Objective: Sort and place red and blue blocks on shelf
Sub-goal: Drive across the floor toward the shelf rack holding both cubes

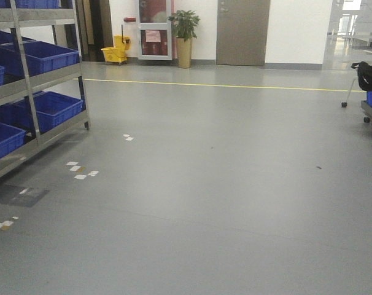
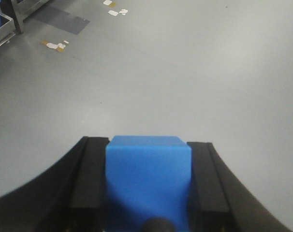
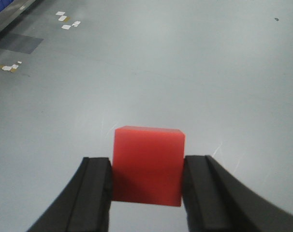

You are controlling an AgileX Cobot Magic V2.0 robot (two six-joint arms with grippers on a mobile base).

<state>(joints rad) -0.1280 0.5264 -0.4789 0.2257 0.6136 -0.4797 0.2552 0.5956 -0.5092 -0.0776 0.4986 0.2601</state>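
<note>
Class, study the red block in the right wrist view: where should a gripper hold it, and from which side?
Hold the red block by its two flat, parallel side faces, one finger from each side, as the right gripper does. A plain cube's opposite faces give square contact.

Blue block (image 2: 149,179) and red block (image 3: 147,164) — matt, smooth, plain faces. Fingers (image 2: 88,179) matt black, look like plastic or rubber. Floor (image 1: 235,184) smooth grey, slight sheen. White tape scraps (image 1: 80,177) look papery. Shelf (image 1: 57,76) brushed metal — crates (image 1: 48,58) blue plastic, semi-gloss.
</note>
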